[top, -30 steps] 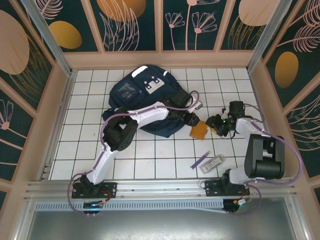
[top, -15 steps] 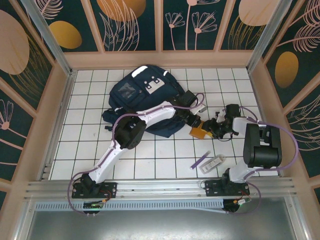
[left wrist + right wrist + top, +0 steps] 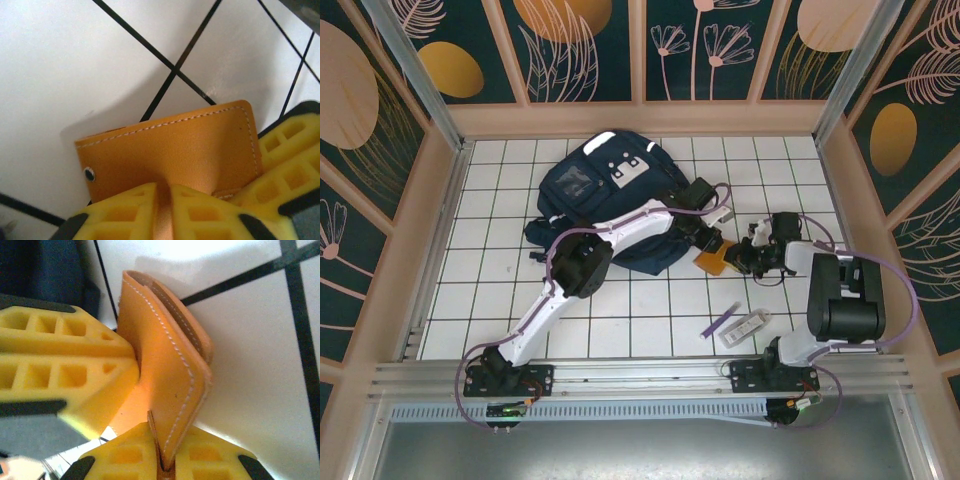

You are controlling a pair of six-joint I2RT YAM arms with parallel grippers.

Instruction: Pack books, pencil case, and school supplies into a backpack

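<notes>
Left gripper [image 3: 162, 195] is clamped on one edge of the orange case [image 3: 170, 147]. Right gripper [image 3: 159, 452] is pinching another edge, stitched seam between its pads. Both hold it at once, and a left finger sits against the case just beside the right pair. Case is on edge over the white grid table [image 3: 650, 300], right of centre, just right of the backpack [image 3: 600, 180]. Purple pen [image 3: 721, 320] and clear pack [image 3: 750, 323] lie nearer, well apart from it.

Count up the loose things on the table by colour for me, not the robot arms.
Navy blue: 1, the backpack
Orange: 1, the orange case
Purple: 1, the pen
Clear: 1, the plastic pack
Total: 4
</notes>
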